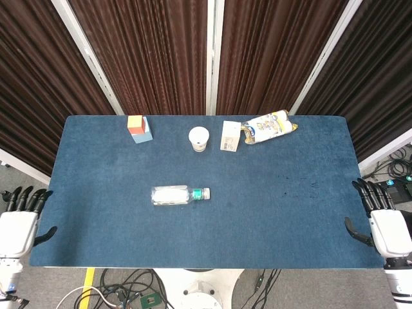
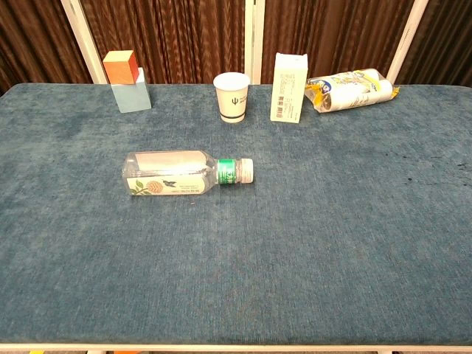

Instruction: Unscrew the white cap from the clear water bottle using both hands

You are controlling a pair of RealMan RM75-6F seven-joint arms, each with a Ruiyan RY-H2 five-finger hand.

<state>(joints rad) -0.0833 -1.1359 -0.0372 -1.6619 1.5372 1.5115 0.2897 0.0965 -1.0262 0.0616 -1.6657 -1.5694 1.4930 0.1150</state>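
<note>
One clear water bottle (image 2: pixel 177 174) is laid on its side near the middle of the blue table (image 1: pixel 290 212), its white cap (image 2: pixel 247 169) screwed on and pointed toward the right. It is kept well apart from both hands. The left hand (image 1: pixel 19 222) is seen off the table's left edge, the right hand (image 1: pixel 380 219) off its right edge; each is held with fingers spread and nothing grasped. Both are partly cut off in the head view and missed entirely by the chest view.

Along the far edge are counted one paper cup (image 2: pixel 231 96), one white carton (image 2: pixel 288 87), one crumpled snack bag (image 2: pixel 350 89) and one stack of blocks (image 2: pixel 127 81). The print on the labels cannot be read.
</note>
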